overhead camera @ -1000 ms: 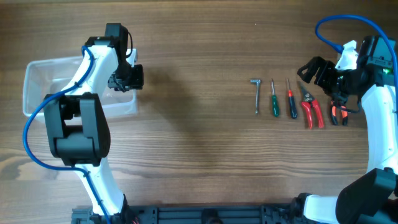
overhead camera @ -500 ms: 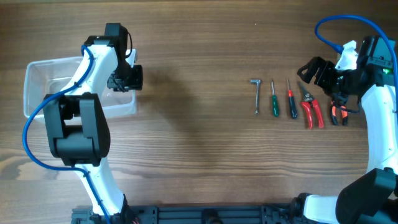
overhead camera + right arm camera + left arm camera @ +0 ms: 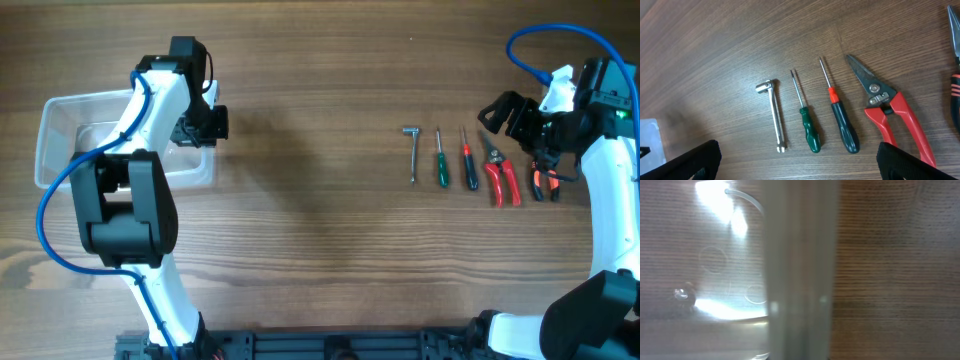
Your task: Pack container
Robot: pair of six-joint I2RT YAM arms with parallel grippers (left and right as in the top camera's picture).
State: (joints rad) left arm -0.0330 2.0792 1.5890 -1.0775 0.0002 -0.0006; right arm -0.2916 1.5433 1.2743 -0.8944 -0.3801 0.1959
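Observation:
The container [image 3: 75, 140], a clear shallow plastic tub, sits at the table's left edge. My left gripper [image 3: 201, 126] is at the middle of its right rim and appears shut on that rim. In the left wrist view the container's wall [image 3: 800, 270] fills the centre as a blurred upright band, and my fingers are hidden. My right gripper [image 3: 505, 112] is open wide and empty, hovering just behind the row of hand tools. Its fingertips [image 3: 695, 160] frame the tools in the right wrist view.
A row of tools lies right of centre: a silver L-shaped wrench [image 3: 413, 152], a green screwdriver [image 3: 440, 162], a red-and-black screwdriver [image 3: 468, 162], red-handled snips [image 3: 501, 175] and orange-and-black pliers [image 3: 545, 183]. Bare wood lies between the container and the tools.
The container is almost where it was, and my left gripper has just closed. The right arm and the tools have not moved.

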